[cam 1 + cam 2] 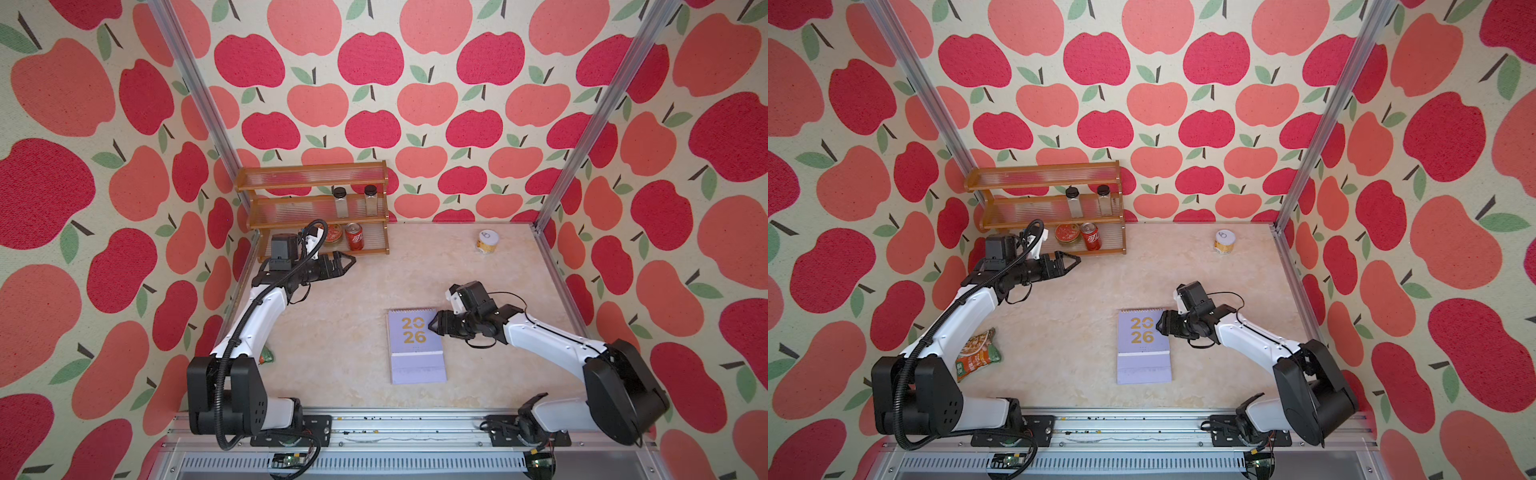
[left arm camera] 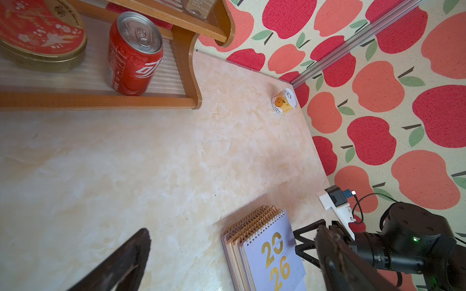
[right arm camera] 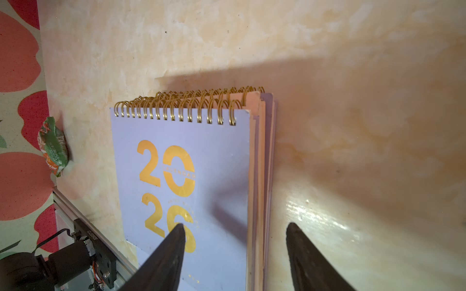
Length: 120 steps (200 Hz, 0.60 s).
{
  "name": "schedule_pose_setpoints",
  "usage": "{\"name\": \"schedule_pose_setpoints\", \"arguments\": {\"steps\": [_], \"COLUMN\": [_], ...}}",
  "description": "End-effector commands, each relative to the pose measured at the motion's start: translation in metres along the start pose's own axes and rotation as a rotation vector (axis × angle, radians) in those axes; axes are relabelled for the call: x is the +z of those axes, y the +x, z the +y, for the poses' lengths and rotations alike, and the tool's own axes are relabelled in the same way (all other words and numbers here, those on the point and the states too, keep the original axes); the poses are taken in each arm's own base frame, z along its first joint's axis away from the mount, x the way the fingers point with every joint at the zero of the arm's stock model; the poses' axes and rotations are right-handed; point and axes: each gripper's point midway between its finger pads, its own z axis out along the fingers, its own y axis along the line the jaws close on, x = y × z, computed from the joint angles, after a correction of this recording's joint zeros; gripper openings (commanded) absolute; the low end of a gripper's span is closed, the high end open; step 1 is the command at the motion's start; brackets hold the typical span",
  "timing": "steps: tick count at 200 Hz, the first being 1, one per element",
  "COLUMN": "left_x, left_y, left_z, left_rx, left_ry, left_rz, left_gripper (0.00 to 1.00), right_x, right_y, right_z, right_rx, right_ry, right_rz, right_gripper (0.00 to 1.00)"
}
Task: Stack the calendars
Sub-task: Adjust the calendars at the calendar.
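Right gripper (image 3: 235, 224): jaws apart, nothing clamped. In the right wrist view one fingertip (image 3: 180, 226) hangs over the top cover by the gold "26". The other sits over bare table (image 1: 353, 311), just off the stack's side edge. So the claw straddles that edge; I can't tell whether it touches.

The calendar stack (image 1: 415, 345) lies flat, mid-table, toward the right arm's side. Lavender calendar (image 3: 181, 163) is on top, with peach layers under it and another lavender edge lowest. Looks like four, can't confirm the count. Gold spirals (image 2: 252, 221) are all at the far end, slightly staggered.

Key relation: the stack is immediately to the claw's left. Its long axis runs from the spiral end, far from the bases, to the plain end near them. The claw comes in square to the long right side, up near the spiral end. Right arm is clearly nearer.

Left gripper (image 1: 347, 264): jaws wide apart, empty, up by the wooden shelf (image 1: 316, 208), well apart from the stack.

Snack packet (image 1: 978, 353) is beside the left arm and not involved.

My read: stacking is essentially done. What's left is a clean straight pull-out to the right, or a light nudge to square the edges. Risk: dragging the top cover sideways.
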Motion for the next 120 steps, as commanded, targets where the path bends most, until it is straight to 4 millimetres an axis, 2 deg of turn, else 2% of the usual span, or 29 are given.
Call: {"name": "schedule_pose_setpoints", "arguments": {"steps": [1, 55, 102, 120], "left_x": [-0.004, -0.003, -0.004, -0.004], "left_y": [-0.004, -0.004, -0.003, -0.003], "left_z": [-0.008, -0.007, -0.007, -0.006], "left_rx": [0.032, 0.032, 0.033, 0.036], "left_ry": [0.004, 0.007, 0.004, -0.004], "left_rz": [-0.002, 0.003, 0.004, 0.002], "left_gripper": [1.00, 1.00, 1.00, 1.00], "right_x": [0.002, 0.008, 0.009, 0.007], "right_y": [-0.001, 0.000, -0.002, -0.002], "right_z": [0.009, 0.021, 0.023, 0.018], "right_rx": [-0.051, -0.081, -0.092, -0.094], "right_ry": [-0.005, -0.010, -0.003, 0.030], "right_rz": [0.019, 0.030, 0.029, 0.031], "right_gripper": [0.66, 0.65, 0.65, 0.67]}}
